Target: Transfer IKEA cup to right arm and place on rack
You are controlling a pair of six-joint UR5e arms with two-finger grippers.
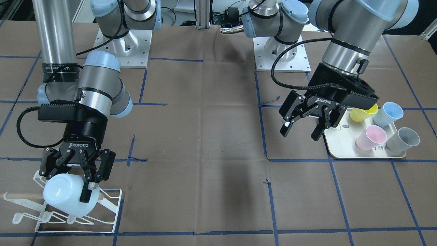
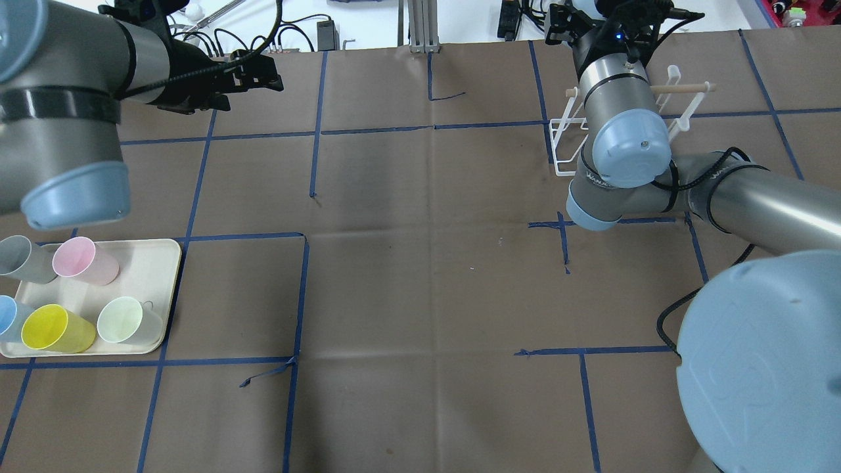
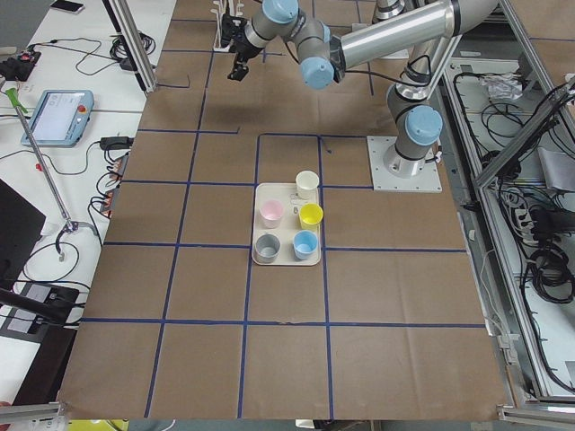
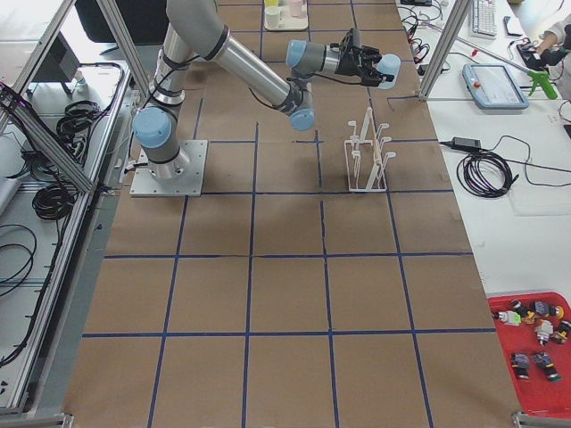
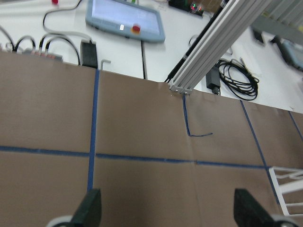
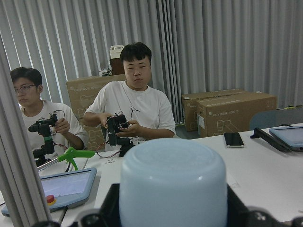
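brown paper crossed by blue tape [image 1: 300, 160] covers the table [image 1: 218, 136]. seen from the operators' side, the white wire rack [image 1: 114, 208] stands at far left near the front edge, its wooden dowel [image 1: 17, 195] poking out to the left. the right gripper [image 1: 70, 184] hangs over it, fingers clamped on a pale blue cup [image 1: 63, 198] held on its side, base toward the operators. in the right side view the cup looks clear above the prongs [image 4: 366, 114]. further right, the left gripper [image 1: 301, 133] is raised off the table, jaws spread wide and holding nothing, and in this view it overlaps the left edge of a cream tray [image 1: 341, 150]. on the tray stand a yellow cup [image 1: 363, 114], a blue cup [image 1: 387, 114], a pink cup [image 1: 370, 137] and a grey cup [image 1: 403, 140]. the overhead view adds a white cup [image 2: 128, 322].
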